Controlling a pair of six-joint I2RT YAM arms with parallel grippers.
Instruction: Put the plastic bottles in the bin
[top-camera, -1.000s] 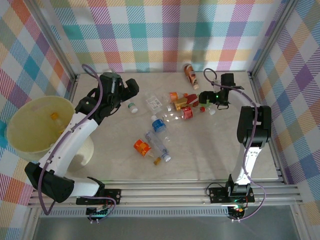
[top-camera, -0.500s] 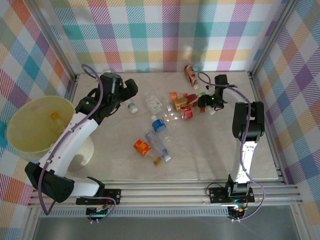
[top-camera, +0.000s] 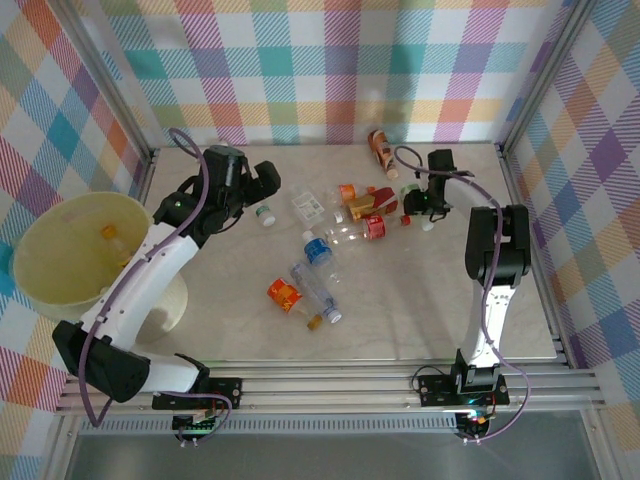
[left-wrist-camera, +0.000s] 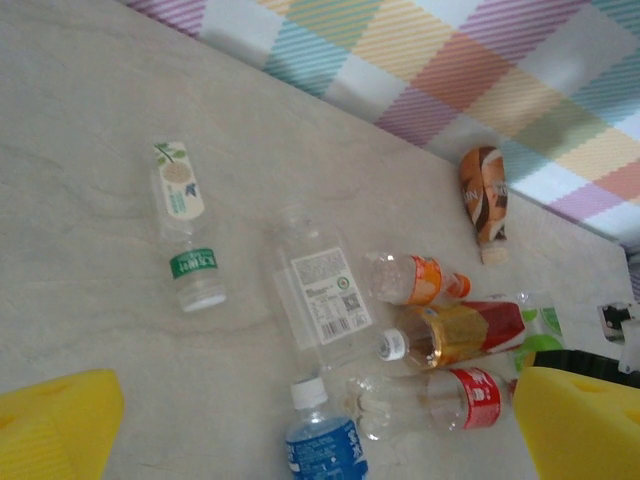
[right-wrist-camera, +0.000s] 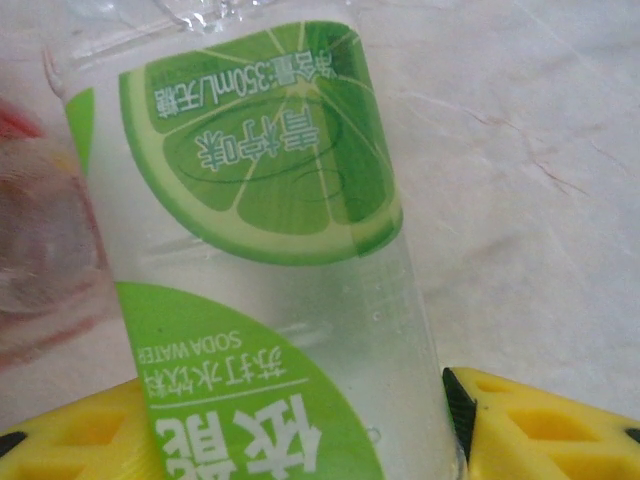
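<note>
Marble counter (top-camera: 420, 300) with scattered bottles (top-camera: 318, 285), bin (top-camera: 50, 270) at 9 o'clock. Left tool (top-camera: 266, 180) released wide at 11 o'clock; right tool (top-camera: 410, 203) at 1 o'clock grasping lime-label bottle (right-wrist-camera: 270, 250).

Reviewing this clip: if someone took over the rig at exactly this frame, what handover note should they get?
Left gripper: open, empty, above the table near the white-capped bottle.
Right gripper: jaws stand either side of the lime-label bottle, which lies on the table; a firm grip is not confirmed.
Bin: at the left side, with one bottle inside.
Done: that one bottle is binned.
Left: the scattered bottles mid-table and the orange-brown bottle by the far wall.
</note>
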